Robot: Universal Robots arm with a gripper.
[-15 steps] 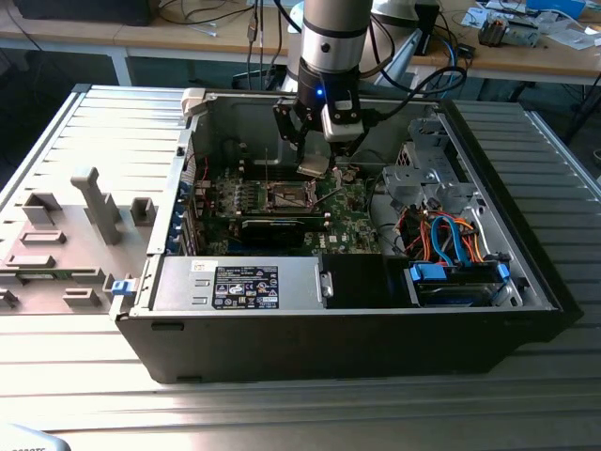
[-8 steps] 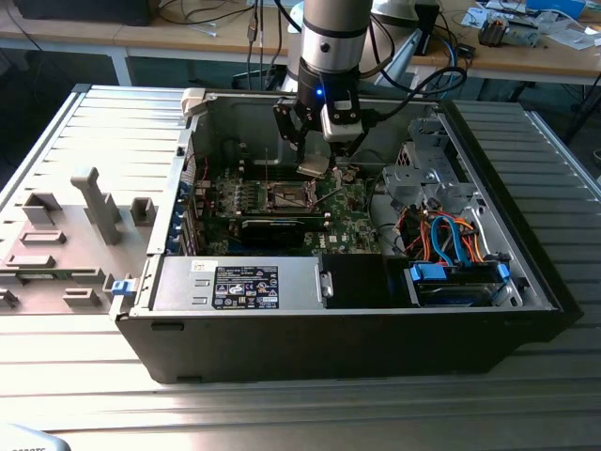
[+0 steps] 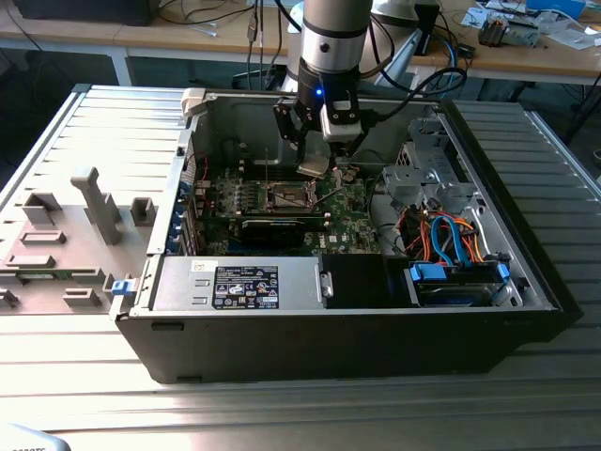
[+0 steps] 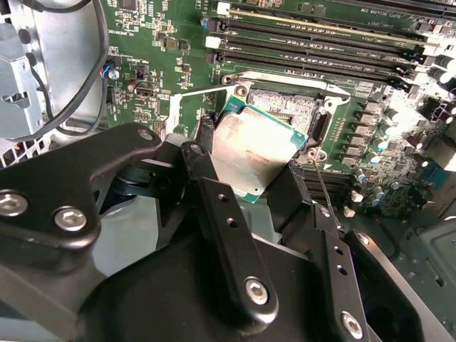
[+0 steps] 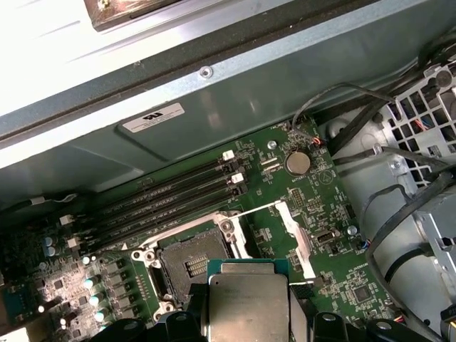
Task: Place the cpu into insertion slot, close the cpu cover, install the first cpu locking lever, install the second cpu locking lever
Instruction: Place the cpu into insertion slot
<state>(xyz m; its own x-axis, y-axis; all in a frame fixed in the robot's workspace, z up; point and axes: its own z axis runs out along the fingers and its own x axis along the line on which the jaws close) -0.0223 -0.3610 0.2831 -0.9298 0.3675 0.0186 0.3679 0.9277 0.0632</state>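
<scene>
The cpu (image 4: 249, 146) is clamped between the two black fingers (image 4: 214, 196) of the gripper (image 4: 249, 162), which are closed on its opposite edges. Its silvery top is left uncovered, and a thin green border is seen along the free edges. In the exterior view the gripper (image 3: 315, 162) is seen inside the open case (image 3: 526, 272), with the cpu (image 3: 313, 168) held above the board and a little to the exterior view's right of the slot (image 3: 286, 196); it is not seated.

In the first wrist view the slot (image 5: 189, 263) is seen open, its dark centre framed by a silvery rim. The cover (image 5: 293, 235) is swung away from it, and green board is seen through its window. The cpu (image 5: 248, 299) lies just beside the slot's rim, between slot and cover, with one corner near the rim's edge. In the second wrist view one corner of the slot (image 4: 288, 107) is overlapped by the cpu, the rest of the slot being exposed. A thin lever (image 4: 322, 187) runs close beside one finger.

Room around the slot is bounded: the memory slots (image 5: 171, 192) run along one side, with the case wall (image 5: 214, 121) behind them, and a bundle of cables (image 5: 399, 214) lies well apart beyond the cover. Above the slot itself the space is open.
</scene>
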